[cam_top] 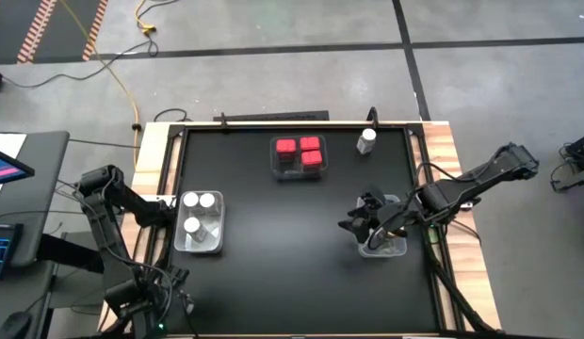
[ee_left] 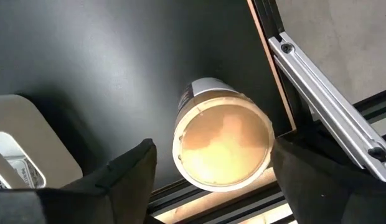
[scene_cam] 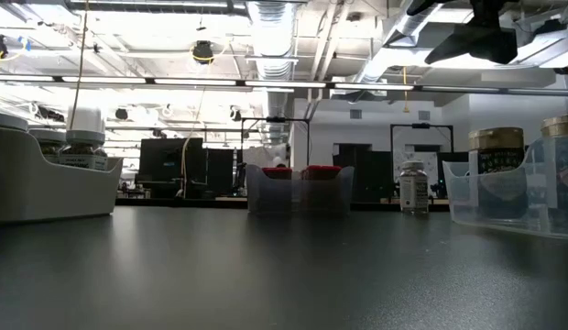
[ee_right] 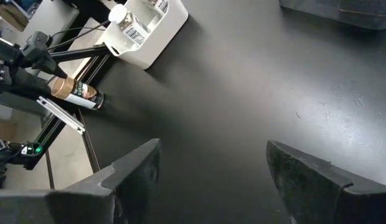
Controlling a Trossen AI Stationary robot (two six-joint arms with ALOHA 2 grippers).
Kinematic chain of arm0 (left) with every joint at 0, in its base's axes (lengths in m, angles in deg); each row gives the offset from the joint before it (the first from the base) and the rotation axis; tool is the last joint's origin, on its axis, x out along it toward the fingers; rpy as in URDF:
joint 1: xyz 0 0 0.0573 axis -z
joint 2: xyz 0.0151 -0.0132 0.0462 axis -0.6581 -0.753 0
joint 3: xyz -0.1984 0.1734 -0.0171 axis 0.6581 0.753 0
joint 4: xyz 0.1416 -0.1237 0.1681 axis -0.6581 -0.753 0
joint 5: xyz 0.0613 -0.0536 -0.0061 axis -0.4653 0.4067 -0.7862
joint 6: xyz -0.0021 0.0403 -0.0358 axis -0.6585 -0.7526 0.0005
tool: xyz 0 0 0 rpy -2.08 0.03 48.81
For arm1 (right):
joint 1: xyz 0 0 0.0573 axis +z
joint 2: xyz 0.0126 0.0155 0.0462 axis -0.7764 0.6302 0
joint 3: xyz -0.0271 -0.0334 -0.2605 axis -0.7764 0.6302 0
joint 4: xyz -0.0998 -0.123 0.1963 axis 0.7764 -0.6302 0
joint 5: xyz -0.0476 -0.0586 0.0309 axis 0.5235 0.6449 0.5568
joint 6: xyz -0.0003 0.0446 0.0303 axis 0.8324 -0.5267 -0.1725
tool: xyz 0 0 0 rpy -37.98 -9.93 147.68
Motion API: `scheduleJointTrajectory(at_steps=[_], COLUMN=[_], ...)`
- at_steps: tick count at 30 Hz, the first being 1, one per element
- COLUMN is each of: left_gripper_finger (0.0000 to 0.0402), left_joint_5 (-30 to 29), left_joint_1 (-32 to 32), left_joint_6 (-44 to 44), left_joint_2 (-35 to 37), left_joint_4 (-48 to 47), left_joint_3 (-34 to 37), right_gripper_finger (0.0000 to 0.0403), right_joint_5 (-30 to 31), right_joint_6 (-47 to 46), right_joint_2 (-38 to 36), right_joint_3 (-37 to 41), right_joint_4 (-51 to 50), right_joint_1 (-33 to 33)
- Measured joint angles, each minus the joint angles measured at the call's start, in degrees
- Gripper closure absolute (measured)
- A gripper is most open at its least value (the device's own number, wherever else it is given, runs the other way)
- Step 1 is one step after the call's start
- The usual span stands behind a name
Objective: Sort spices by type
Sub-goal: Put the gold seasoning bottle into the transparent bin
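A tan-lidded jar [ee_left: 221, 143] stands upright on its base by the table's left edge, also visible as the jar [ee_right: 78, 92] in the right wrist view. My left gripper [ee_left: 211, 177] is open above it, one finger on each side of the lid; I see no touch. My right gripper [cam_top: 365, 226] is open and empty, above the clear bin [cam_top: 397, 247] on the table's right, which holds tan-lidded jars [scene_cam: 495, 147]. Three white-capped bottles [cam_top: 200, 212] stand in the left bin. Red square-topped containers [cam_top: 300, 151] sit in the far-centre bin. One white-capped bottle [cam_top: 367, 141] stands alone.
A metal rail [ee_left: 324, 99] and the wooden table edge run close beside the jar at the left. The middle of the black table [cam_top: 292, 245] lies bare between the bins. Cables [cam_top: 433, 231] trail by the right arm.
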Motion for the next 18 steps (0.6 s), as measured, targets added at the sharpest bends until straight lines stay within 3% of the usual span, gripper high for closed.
scheduleJointTrajectory(at_steps=[6, 18], left_gripper_finger=[0.0084, 0.0085], left_joint_5=[3.3, 2.4], left_joint_1=[0.0, 0.0], left_joint_6=[0.3, 1.2], left_joint_2=[0.0, 0.0], left_joint_4=[0.8, 3.6], left_joint_3=[0.0, 0.5], right_gripper_finger=[0.0088, 0.0088], right_joint_5=[0.0, 1.4], right_joint_6=[0.2, 0.2], right_joint_2=[0.0, 4.1], right_joint_3=[0.0, 0.0], right_joint_4=[0.0, 0.1], right_joint_1=[0.0, 0.0])
